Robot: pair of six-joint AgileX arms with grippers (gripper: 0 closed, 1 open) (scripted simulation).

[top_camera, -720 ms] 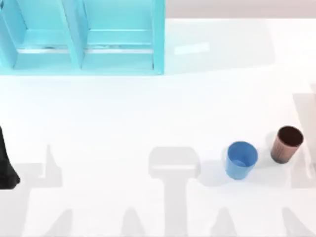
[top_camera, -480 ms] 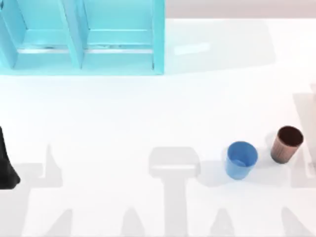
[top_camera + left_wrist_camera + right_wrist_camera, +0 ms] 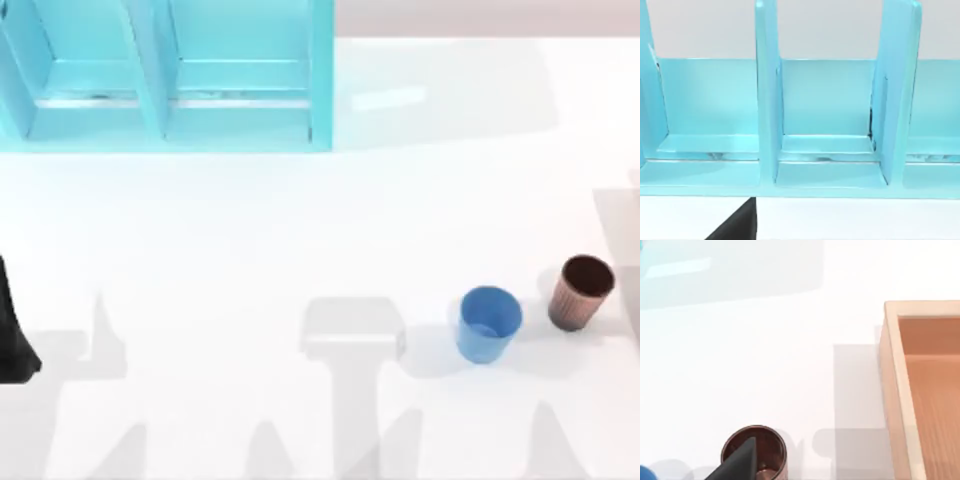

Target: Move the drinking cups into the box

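Two drinking cups stand upright near the table's front right: a plain blue cup (image 3: 490, 322) and, just to its right, a reddish-brown cup (image 3: 581, 292) with a dark inside. In the right wrist view a dark part of my right gripper (image 3: 738, 465) hangs above the reddish-brown cup (image 3: 771, 450), and a sliver of the blue cup (image 3: 644, 473) shows at the edge. The box (image 3: 910, 390), an open box of light wood, lies close beside that cup. My left gripper (image 3: 14, 340) is parked at the table's left edge, far from both cups.
A light blue rack (image 3: 165, 75) with upright dividers fills the back left of the table. The left wrist view faces its compartments (image 3: 827, 125) head-on. Between the rack and the cups lies white tabletop crossed by grey arm shadows.
Neither cup has moved, nor has the left arm. The grey shadows along the table's front edge have shifted, mostly at the right.
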